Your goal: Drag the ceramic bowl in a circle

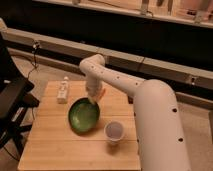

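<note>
The ceramic bowl [83,116] is a wide, shallow, glossy green bowl held tilted by its rim over the wooden table [55,145], a little left of its middle. My gripper [94,100] comes down from the white arm [125,82] and sits at the bowl's far right rim, holding it. The gripper's lower part is hidden against the bowl edge. An orange patch shows beside the gripper.
A small pale cup [114,131] stands just right of and in front of the bowl. A small white bottle [62,92] stands at the table's back left. A black chair [12,102] is left of the table. A dark ledge runs behind.
</note>
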`<state>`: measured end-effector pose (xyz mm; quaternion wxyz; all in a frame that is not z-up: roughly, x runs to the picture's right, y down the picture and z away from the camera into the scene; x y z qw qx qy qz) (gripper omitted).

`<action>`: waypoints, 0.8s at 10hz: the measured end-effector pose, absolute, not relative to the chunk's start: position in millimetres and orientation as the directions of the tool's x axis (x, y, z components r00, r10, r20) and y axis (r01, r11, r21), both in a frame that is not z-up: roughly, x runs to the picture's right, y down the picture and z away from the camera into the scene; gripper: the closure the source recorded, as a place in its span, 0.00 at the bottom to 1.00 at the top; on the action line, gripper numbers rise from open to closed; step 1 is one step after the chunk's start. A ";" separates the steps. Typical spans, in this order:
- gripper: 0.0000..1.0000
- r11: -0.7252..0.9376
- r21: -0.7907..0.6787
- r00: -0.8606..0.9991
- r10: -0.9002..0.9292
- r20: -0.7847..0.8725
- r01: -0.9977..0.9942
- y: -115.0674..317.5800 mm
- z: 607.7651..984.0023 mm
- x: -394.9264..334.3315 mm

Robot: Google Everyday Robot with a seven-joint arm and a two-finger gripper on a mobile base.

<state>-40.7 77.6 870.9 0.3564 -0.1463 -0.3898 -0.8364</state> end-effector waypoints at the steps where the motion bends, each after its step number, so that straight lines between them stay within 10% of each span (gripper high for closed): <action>1: 1.00 -0.442 0.549 -0.704 -0.481 0.522 0.709 77.3 871.5 -32.2; 8: 1.00 -0.422 0.549 -0.691 -0.487 0.534 0.721 68.7 877.6 -8.8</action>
